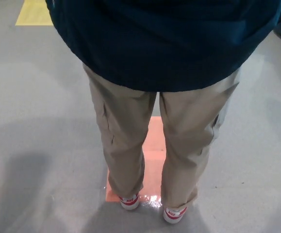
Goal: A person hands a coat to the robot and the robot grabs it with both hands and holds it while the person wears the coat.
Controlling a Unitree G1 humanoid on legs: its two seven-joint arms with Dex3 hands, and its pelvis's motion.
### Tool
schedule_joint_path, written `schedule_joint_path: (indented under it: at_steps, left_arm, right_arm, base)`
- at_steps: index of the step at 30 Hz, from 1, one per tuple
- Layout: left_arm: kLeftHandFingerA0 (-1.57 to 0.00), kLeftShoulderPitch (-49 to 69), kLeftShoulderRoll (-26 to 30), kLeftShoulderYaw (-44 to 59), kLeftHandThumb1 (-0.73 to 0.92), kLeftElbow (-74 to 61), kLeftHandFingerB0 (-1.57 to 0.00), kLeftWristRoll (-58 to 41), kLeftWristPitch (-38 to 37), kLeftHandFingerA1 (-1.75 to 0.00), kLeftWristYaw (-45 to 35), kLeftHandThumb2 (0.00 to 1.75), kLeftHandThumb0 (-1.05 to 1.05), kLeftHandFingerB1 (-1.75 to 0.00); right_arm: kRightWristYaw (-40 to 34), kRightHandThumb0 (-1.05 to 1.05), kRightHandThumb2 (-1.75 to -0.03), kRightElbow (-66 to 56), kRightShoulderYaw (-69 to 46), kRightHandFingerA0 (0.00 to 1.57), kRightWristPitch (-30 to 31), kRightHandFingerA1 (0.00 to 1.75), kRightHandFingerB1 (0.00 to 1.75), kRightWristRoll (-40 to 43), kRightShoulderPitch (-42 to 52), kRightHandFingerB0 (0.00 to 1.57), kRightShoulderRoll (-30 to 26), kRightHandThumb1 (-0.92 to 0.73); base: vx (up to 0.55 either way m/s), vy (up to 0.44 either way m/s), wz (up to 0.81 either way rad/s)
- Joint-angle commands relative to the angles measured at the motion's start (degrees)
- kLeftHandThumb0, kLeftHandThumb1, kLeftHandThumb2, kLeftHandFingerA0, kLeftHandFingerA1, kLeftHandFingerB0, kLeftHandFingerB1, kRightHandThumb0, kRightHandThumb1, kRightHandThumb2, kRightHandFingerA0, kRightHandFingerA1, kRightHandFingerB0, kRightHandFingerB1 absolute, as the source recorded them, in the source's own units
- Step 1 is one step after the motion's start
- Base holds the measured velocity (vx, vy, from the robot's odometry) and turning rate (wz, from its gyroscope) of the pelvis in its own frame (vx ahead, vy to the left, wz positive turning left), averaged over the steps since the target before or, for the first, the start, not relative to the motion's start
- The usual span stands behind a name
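Across the top of the head view, dark navy fabric coat (169, 43), smooth and plain, hem curving over beige trousers (123, 141). Below, white-and-red sneakers (175, 213) on an orange floor patch (154, 145). Neither robot hand visible.

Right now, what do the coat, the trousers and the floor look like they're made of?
The coat: dark navy, matte, with soft rounded folds at the hem, probably a woven synthetic or cotton blend; hard to tell which. The trousers: tan, matte, creased, with stitched seams, likely cotton twill. The floor: smooth grey with a faint sheen, seemingly coated concrete, with an orange patch that looks like glossy tape or paint.
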Motion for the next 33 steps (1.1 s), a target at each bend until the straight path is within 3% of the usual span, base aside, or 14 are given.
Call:
schedule_joint_path:
  at_steps: [1,2,5,12,13,19,20,21,24,25,32,33]
  left_arm:
    - [0.00,-0.34,-0.29,0.50,0.63,-0.27,0.00,-2.60,6.65,0.00,-7.69,0.96,-0.99,-0.01]
    - [0.00,-0.23,-0.29,0.62,0.62,-0.51,0.00,-2.91,7.02,0.00,-8.48,0.97,-0.99,-0.02]
    - [0.00,0.43,-0.23,0.91,0.64,-1.38,0.00,-3.50,8.29,0.00,-10.33,0.99,-1.01,-0.02]
    - [0.00,2.64,0.27,1.08,0.64,-3.75,0.00,-3.82,9.13,0.00,-10.08,0.98,-1.01,0.00]
    - [0.00,3.55,0.66,1.30,0.64,-4.44,0.00,-4.09,8.35,0.00,-9.99,0.98,-1.01,0.00]
    - [0.00,10.01,2.68,3.21,0.66,-12.14,0.00,-5.03,8.58,0.00,-11.13,1.01,-1.04,0.00]
    - [0.00,11.57,3.07,3.60,0.66,-13.81,0.00,-5.06,8.45,0.00,-11.11,1.01,-1.04,0.00]
    - [0.00,14.41,3.94,4.42,0.66,-16.83,0.00,-5.35,7.23,0.00,-10.81,1.00,-1.03,-0.01]
    - [0.00,19.89,5.07,6.36,0.65,-23.80,0.00,-6.00,6.93,0.00,-10.84,1.00,-1.00,-0.01]
    - [0.00,22.29,5.16,7.19,0.64,-27.12,0.00,-6.05,7.34,0.00,-10.71,0.99,-0.99,-0.01]
    - [0.00,38.43,4.78,12.29,0.61,-46.91,0.00,-7.21,8.31,0.00,-12.62,0.96,-0.94,-0.04]
    - [0.00,40.01,4.61,12.76,0.72,-48.58,0.00,-7.18,8.64,0.00,-12.77,0.63,-0.87,-0.01]
  right_arm:
    - [11.34,-0.90,-0.93,-0.16,-0.73,0.00,3.08,0.04,0.00,3.36,-0.82,0.00,-0.53,-0.62]
    - [11.67,-0.97,-1.00,-0.38,-0.77,0.00,3.02,0.03,0.00,3.52,-0.60,0.00,-0.63,-0.67]
    - [12.33,-0.98,-1.01,-0.89,-1.38,0.00,2.97,0.02,0.00,4.33,0.14,0.00,-0.65,-0.69]
    - [13.92,-0.93,-0.96,-2.95,-2.76,0.00,1.38,0.00,0.00,5.86,2.33,0.00,-1.20,-0.66]
    - [13.46,-1.01,-1.03,-3.69,-2.95,0.00,-0.26,0.00,0.00,5.99,3.43,0.00,-1.73,-0.73]
    - [14.85,-0.99,-1.01,-17.00,-5.20,0.00,-2.12,0.00,0.00,7.74,12.84,0.00,-4.45,-0.72]
    - [15.31,-0.81,-0.65,-20.51,-5.91,0.00,-1.99,0.00,0.00,8.18,15.38,0.00,-4.96,-0.80]
    - [15.21,-0.90,-0.95,-26.07,-7.25,0.00,-2.25,0.00,0.00,8.73,19.61,0.00,-5.93,-0.66]
    - [15.60,-0.90,-0.96,-35.96,-9.97,0.00,-0.56,0.01,0.00,9.19,26.65,0.00,-6.91,-0.67]
    - [15.75,-0.97,-1.04,-39.41,-11.12,0.00,-0.47,0.03,0.01,9.63,29.27,0.00,-7.03,-0.73]
    - [17.29,-0.91,-1.03,-59.51,-16.19,0.00,0.28,0.07,0.04,10.38,46.19,0.00,-5.88,-0.70]
    - [17.51,-0.95,-1.02,-61.00,-16.53,0.00,0.17,0.03,0.00,10.52,47.59,0.00,-5.71,-0.72]
  base:
    - [0.00,0.000,0.00]
    - [0.00,0.000,0.00]
    - [0.00,0.000,0.00]
    - [0.00,0.000,0.00]
    - [0.00,0.000,0.00]
    - [0.00,0.000,0.00]
    - [0.00,0.000,0.00]
    - [0.00,0.000,0.00]
    - [0.00,0.000,0.00]
    - [0.00,0.000,0.00]
    - [0.00,0.000,0.00]
    - [0.00,0.000,0.00]
